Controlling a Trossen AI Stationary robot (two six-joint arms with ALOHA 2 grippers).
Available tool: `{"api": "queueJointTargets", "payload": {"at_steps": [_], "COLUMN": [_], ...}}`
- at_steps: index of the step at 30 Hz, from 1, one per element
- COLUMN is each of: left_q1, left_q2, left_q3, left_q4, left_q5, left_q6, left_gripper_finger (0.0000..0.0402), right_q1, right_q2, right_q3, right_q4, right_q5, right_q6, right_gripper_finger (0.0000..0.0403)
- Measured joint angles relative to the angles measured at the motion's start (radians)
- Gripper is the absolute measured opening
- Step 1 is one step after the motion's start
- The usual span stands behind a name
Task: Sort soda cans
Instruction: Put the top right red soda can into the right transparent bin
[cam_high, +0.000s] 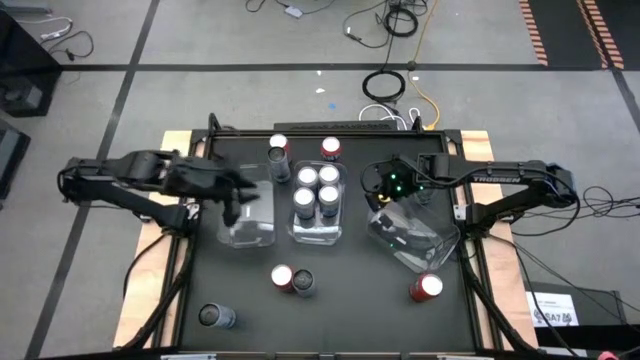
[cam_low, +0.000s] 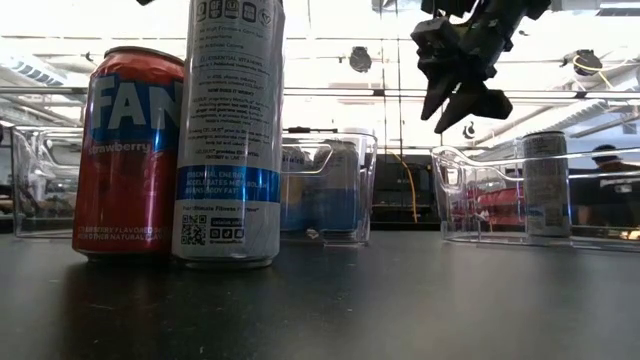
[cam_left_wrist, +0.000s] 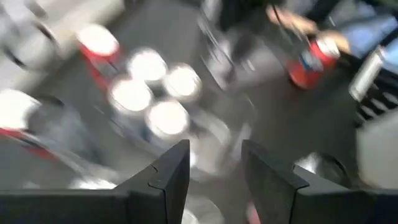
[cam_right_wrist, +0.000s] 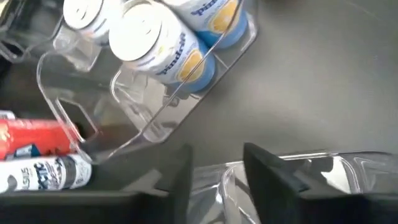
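Several blue-silver cans (cam_high: 318, 190) stand upright in the middle clear bin (cam_high: 318, 235). A red can (cam_high: 283, 277) and a tall silver-blue can (cam_high: 304, 284) stand side by side near the table's near edge. Other cans stand loose: red (cam_high: 427, 288), red (cam_high: 331, 148), red, dark grey (cam_high: 279, 160), dark grey (cam_high: 215, 317). My left gripper (cam_high: 236, 208) hovers open over the left bin (cam_high: 247, 225). My right gripper (cam_high: 380, 205) hangs open above the tilted right bin (cam_high: 415, 240), fingers pointing down. A dark grey can (cam_low: 545, 185) shows through that bin's wall.
Three clear bins sit in a row across the table's middle, and the right one is turned askew. Wooden rails (cam_high: 150, 260) border the table on the left and right. Cables lie on the floor beyond the far edge. Bare tabletop (cam_high: 360, 310) lies toward the near edge.
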Motion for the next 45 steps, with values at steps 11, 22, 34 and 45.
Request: {"api": "queueJointTargets", "payload": {"at_steps": [11, 22, 34, 45], "left_q1": [-0.018, -0.018, -0.018, -0.018], "left_q2": [-0.328, -0.464, -0.463, -0.521], "left_q3": [-0.249, -0.598, -0.635, -0.750], "left_q4": [0.152, 0.293, 0.352, 0.472], "left_q5": [-0.182, -0.200, -0.211, -0.211], "left_q6": [0.092, 0.177, 0.347, 0.343], "left_gripper_finger": [0.0155, 0.0155, 0.0155, 0.0155], "right_q1": [-0.006, -0.003, -0.039, -0.158], "right_q2": [0.000, 0.004, 0.048, 0.320], "right_q3": [0.000, 0.000, -0.001, 0.600], "right_q4": [0.033, 0.161, 0.507, 0.134], "right_q5": [0.049, 0.055, 0.157, 0.286], "right_q6": [0.111, 0.119, 0.119, -0.169], "right_gripper_finger": [0.0325, 0.0368, 0.0368, 0.0368]}}
